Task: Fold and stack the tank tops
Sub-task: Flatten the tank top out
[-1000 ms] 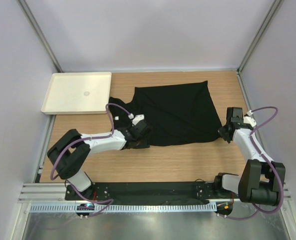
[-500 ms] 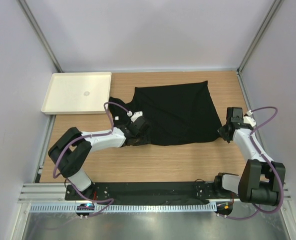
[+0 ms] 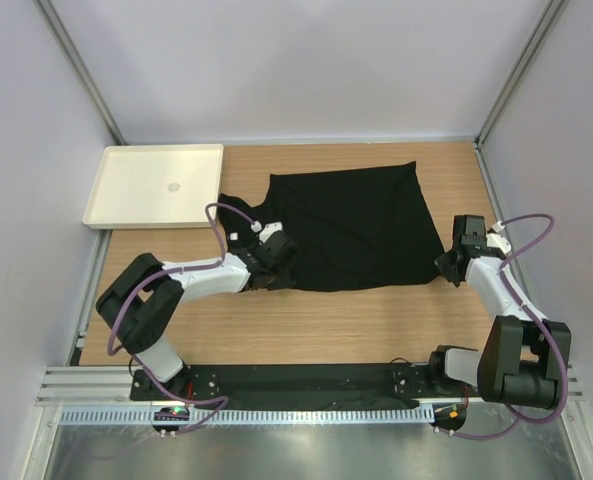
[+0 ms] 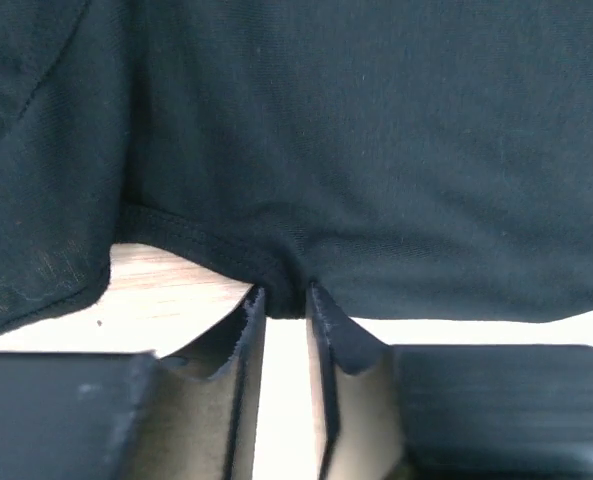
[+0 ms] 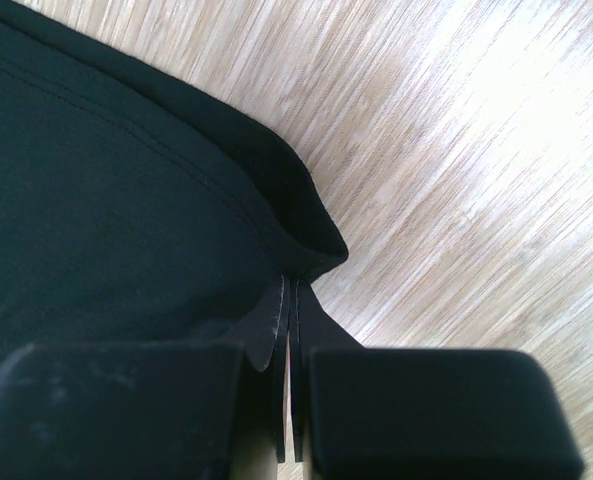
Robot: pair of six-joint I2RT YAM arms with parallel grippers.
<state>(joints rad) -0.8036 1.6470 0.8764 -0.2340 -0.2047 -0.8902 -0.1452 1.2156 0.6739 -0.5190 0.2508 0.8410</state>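
Overhead view, close wrist views, shared tank top (image 3: 356,225)

Robot lab cell: plain lavender panel walls (image 3: 276,60) at 9, 12 and 3 o'clock. Aluminium frame post (image 3: 76,62). Wooden bench (image 3: 356,320). Left arm (image 3: 201,280) and right arm (image 3: 496,285) bolted to base plate (image 3: 306,380) at 6 o'clock.

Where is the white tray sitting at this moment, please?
In the top view, the white tray lies at the far left corner of the table, just left of the black tank top.
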